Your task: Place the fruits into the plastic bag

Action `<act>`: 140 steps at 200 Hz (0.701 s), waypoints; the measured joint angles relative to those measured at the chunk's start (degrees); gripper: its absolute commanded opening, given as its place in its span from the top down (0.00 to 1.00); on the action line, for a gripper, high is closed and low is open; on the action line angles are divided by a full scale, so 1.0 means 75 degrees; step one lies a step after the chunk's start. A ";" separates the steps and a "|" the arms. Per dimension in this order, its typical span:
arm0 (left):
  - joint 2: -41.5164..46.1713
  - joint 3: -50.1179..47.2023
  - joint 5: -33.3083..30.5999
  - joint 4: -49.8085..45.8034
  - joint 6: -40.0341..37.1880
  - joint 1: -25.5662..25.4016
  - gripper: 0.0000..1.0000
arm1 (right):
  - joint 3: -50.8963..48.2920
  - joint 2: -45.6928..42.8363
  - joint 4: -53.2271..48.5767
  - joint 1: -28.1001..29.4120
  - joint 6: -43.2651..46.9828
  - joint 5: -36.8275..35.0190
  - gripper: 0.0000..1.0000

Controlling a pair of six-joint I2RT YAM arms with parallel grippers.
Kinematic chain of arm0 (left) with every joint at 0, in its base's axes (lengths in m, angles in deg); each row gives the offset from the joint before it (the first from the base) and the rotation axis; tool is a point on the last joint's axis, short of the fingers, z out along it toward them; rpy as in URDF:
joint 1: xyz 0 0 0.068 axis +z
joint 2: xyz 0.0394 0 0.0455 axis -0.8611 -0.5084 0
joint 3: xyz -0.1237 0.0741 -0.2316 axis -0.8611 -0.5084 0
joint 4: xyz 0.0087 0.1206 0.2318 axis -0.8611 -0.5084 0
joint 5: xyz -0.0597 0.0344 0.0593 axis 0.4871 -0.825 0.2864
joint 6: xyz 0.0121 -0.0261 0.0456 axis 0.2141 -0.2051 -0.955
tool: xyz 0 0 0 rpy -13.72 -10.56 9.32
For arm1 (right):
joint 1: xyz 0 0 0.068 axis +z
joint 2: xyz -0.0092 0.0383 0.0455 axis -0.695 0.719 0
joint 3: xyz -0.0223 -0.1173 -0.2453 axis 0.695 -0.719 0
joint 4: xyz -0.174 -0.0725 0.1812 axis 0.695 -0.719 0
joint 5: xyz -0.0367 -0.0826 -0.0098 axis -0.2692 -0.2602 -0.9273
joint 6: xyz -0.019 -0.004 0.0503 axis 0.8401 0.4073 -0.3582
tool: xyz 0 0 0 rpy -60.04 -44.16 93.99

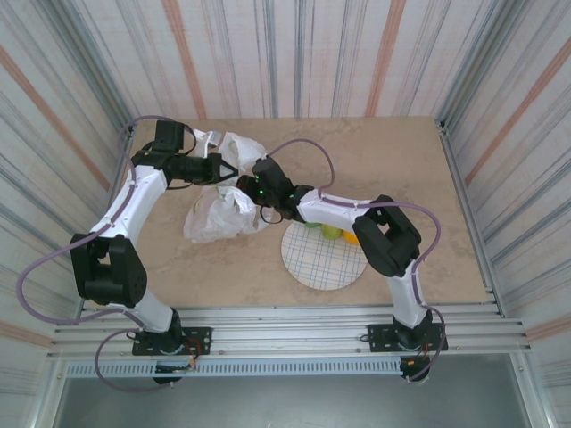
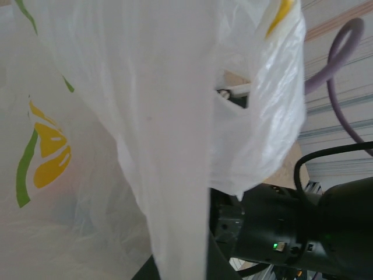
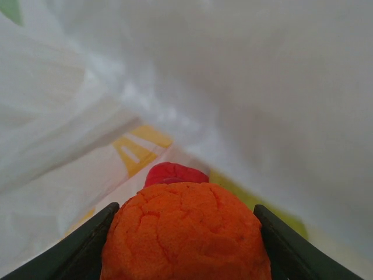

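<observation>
Right gripper (image 3: 185, 248) clasps a pebbly orange (image 3: 185, 224) inside the plastic bag (image 1: 217, 218).
Its fingers (image 3: 76, 251) press the orange's sides; a red fruit (image 3: 175, 173) peeks out just beyond, mostly hidden. Thin white film printed with yellow, green-rimmed slices surrounds both. Left gripper (image 1: 230, 169), clenched on the bag's edge, is hard to make out behind draped plastic.

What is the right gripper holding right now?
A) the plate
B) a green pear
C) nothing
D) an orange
D: the right wrist view shows an orange wedged in the right gripper, already inside the bag.
</observation>
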 measured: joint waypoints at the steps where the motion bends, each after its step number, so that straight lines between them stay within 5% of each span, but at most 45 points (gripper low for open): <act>1: 0.0000 0.0000 0.0000 0.0000 0.0000 0.0000 1.00 | 0.0003 0.0009 0.0003 0.0000 -0.0006 0.0000 0.37; 79: 0.0000 0.0000 0.0032 0.0184 0.0006 0.0000 1.00 | 0.0280 0.0146 0.0117 -0.0009 -0.0822 0.0035 0.20; 140: 0.0000 0.0000 0.0085 0.0195 0.0009 0.0000 1.00 | 0.0108 -0.0061 0.0017 -0.0064 -0.0586 0.0090 0.21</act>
